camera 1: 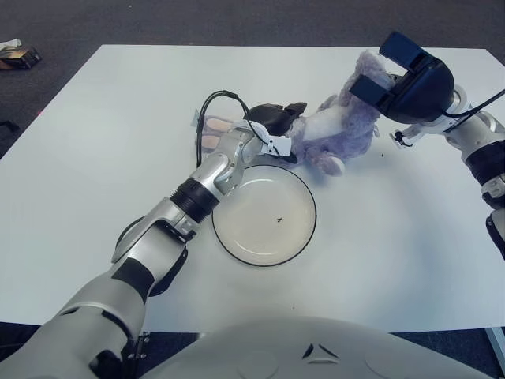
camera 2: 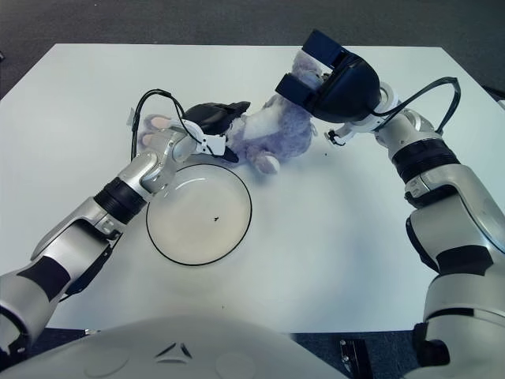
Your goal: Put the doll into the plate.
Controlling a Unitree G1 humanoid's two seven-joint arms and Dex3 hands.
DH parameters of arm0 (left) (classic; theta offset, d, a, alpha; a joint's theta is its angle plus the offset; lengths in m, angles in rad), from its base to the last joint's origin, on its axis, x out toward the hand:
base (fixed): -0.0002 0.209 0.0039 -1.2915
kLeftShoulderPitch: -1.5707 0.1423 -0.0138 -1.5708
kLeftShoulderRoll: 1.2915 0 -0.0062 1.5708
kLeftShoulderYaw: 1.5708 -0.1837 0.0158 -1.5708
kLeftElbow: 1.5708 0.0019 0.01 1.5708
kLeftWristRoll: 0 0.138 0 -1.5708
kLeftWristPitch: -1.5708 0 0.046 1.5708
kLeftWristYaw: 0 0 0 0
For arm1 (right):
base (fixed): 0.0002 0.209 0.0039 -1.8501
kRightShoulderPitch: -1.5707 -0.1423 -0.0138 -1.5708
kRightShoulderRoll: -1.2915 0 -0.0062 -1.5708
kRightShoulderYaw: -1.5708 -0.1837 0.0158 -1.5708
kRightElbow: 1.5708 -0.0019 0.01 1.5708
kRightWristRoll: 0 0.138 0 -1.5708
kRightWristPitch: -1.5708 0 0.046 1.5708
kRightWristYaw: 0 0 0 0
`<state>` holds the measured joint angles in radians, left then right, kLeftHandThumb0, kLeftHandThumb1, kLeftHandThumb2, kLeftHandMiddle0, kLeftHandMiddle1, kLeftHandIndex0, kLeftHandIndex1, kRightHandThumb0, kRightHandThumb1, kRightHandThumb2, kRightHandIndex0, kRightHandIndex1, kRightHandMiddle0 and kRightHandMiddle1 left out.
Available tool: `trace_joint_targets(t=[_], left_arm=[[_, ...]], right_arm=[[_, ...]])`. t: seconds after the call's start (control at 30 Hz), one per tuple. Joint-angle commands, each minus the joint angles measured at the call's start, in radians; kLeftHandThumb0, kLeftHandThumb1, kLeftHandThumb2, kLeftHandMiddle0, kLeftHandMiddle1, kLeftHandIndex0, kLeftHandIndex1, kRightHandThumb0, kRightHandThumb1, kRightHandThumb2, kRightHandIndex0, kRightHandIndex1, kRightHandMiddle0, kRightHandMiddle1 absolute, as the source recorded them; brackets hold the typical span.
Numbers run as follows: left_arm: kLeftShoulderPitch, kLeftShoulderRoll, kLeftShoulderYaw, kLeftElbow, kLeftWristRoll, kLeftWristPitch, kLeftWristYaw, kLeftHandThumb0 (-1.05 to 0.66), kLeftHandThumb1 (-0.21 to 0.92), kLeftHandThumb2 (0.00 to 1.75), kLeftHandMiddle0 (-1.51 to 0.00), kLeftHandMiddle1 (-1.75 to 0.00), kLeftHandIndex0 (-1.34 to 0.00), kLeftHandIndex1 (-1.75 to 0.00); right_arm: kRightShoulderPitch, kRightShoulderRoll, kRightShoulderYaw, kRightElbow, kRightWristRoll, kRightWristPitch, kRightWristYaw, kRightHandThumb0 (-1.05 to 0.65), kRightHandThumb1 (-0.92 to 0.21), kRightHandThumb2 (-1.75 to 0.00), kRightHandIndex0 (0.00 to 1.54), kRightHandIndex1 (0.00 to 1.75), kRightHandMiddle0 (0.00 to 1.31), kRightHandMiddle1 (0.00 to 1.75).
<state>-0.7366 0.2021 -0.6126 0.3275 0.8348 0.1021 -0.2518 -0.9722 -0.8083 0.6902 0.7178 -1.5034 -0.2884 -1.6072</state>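
A purple plush doll (camera 1: 341,125) lies stretched across the white table just beyond the plate, and I cannot tell whether it still touches the table. Its pink-soled end (camera 1: 211,131) sticks out to the left. The plate (camera 1: 260,237) is white with a dark rim and holds only a small dark speck. My left hand (camera 1: 276,122) is open over the doll's left part, right above the plate's far rim. My right hand (camera 1: 398,75) is closed over the doll's fuzzy right end. The same scene shows in the right eye view, with the doll (camera 2: 278,130) and plate (camera 2: 193,233).
The white table (camera 1: 118,158) is ringed by dark floor. A small object (camera 1: 17,54) lies on the floor off the table's far left corner. A black cable (camera 1: 211,106) loops by my left wrist.
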Motion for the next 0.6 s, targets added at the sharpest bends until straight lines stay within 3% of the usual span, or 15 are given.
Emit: trace_joint_targets(t=[0.0,0.1,0.2,0.37,0.53,0.57], left_arm=[[0.022,0.006,-0.022,0.036,0.021,-0.001,-0.007,-0.52,0.82,0.00,-0.24,-0.68,-0.41,-0.35],[0.019,0.005,-0.022,0.043,0.019,-0.004,-0.007,-0.44,0.82,0.00,-0.23,-0.89,-0.35,-0.57],[0.016,0.003,-0.021,0.053,0.016,-0.010,-0.002,-0.40,0.82,0.00,-0.22,-1.02,-0.33,-0.69],[0.011,0.001,-0.020,0.070,0.016,-0.021,0.009,-0.37,0.82,0.00,-0.22,-1.13,-0.34,-0.68],[0.001,0.001,-0.030,0.094,0.033,-0.036,0.035,-0.27,0.87,0.01,-0.37,-1.27,-0.61,-0.46],[-0.001,0.002,-0.032,0.098,0.036,-0.039,0.040,-0.22,0.88,0.03,-0.42,-1.30,-0.61,-0.57]], right_arm=[[-0.007,-0.021,-0.025,-0.020,0.000,0.001,-0.007,0.00,-0.41,-1.19,0.55,1.75,0.36,1.67],[-0.006,-0.022,-0.027,-0.023,0.000,0.001,-0.007,0.00,-0.40,-1.20,0.56,1.75,0.37,1.65],[-0.005,-0.022,-0.030,-0.025,0.000,-0.001,-0.007,0.00,-0.40,-1.20,0.57,1.75,0.38,1.64],[-0.006,-0.025,-0.034,-0.030,-0.002,-0.004,-0.007,0.00,-0.39,-1.21,0.58,1.75,0.39,1.64],[-0.005,-0.031,-0.037,-0.037,-0.003,-0.003,-0.007,0.00,-0.38,-1.23,0.58,1.75,0.39,1.65],[-0.005,-0.032,-0.038,-0.038,-0.003,-0.003,-0.007,0.00,-0.38,-1.23,0.58,1.75,0.39,1.65]])
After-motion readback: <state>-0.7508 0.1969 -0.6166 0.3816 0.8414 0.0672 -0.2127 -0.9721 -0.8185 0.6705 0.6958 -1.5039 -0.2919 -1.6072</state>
